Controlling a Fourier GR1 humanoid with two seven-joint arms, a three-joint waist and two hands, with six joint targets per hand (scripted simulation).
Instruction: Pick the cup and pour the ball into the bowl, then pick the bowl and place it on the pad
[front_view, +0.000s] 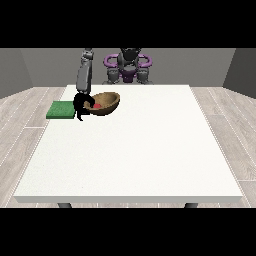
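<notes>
Gripping the near-left rim of the brown bowl (106, 103), the robot hand at the view's left (80, 104) seems closed on it in the front view. With something red inside, the bowl sits tilted just beside the green pad (61, 109) on the desk (135, 150). It looks rigid and light; its rim suits holding. Cup and other hand are unseen.
</notes>
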